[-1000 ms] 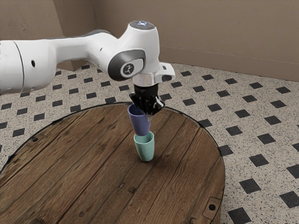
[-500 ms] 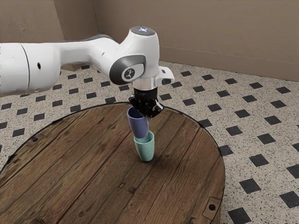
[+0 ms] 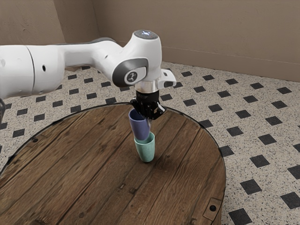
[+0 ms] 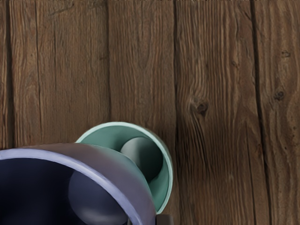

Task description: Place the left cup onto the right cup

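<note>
A blue-purple cup (image 3: 139, 124) hangs tilted in my gripper (image 3: 146, 112), which is shut on its rim. Its base dips into the mouth of the green cup (image 3: 146, 148), which stands upright near the middle of the round wooden table (image 3: 70, 178). In the wrist view the blue-purple cup (image 4: 70, 183) looms large under my hand, overlapping one side of the green cup's (image 4: 154, 154) open mouth.
The table's curved edge (image 3: 213, 140) runs close to the exterior view's right of the cups. A small metal fitting (image 3: 211, 207) sits on the rim at the front right. Beyond lies a speckled floor with black diamond tiles and tan walls.
My hand has lowered a little and shifted slightly toward the exterior view's right, bringing the blue-purple cup's base down into the green cup's mouth. The green cup has stayed put.
</note>
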Robot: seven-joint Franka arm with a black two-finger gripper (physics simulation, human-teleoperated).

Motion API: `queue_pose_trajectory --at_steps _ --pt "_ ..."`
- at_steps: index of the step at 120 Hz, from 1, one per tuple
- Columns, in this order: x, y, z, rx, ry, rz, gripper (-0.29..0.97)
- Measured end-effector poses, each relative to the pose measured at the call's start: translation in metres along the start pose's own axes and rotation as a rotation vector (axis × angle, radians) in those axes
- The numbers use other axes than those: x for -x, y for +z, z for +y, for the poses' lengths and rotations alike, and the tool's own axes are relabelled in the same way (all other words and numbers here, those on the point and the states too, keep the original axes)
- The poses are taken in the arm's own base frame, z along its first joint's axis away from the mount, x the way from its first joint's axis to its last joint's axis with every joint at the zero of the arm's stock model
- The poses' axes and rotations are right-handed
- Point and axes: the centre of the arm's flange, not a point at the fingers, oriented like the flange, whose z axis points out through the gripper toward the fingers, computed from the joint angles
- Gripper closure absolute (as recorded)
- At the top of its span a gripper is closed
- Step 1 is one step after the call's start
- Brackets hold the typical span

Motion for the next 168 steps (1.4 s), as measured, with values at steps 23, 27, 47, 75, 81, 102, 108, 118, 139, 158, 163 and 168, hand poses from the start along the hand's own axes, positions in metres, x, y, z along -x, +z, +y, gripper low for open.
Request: queue_pose_trajectory --at_steps 23,27,47,75,81,102,108,118,139,158,163,168 --pt "-0.004 0.003 0.000 0.001 -0.005 0.001 0.78" --pt "-0.004 0.003 0.000 0.001 -0.005 0.001 0.78" --pt "-0.004 0.006 0.001 0.001 -0.007 -0.003 0.78" --pt "-0.008 0.015 0.002 0.006 -0.008 -0.007 0.78" --pt "-0.009 0.016 0.002 0.007 -0.008 -0.003 0.78" --pt "-0.010 0.023 0.003 0.008 -0.008 -0.004 0.78" --pt "-0.011 0.025 0.003 0.009 -0.008 -0.004 0.78" --pt "-0.011 0.029 0.003 0.010 -0.008 -0.008 0.77" --pt "-0.011 0.033 0.004 0.012 -0.006 -0.012 0.43" --pt "-0.012 0.037 0.001 0.011 -0.009 -0.016 0.20" --pt "-0.013 0.039 -0.001 0.009 -0.013 -0.019 0.17" --pt "-0.013 0.040 -0.003 0.008 -0.015 -0.020 0.14"
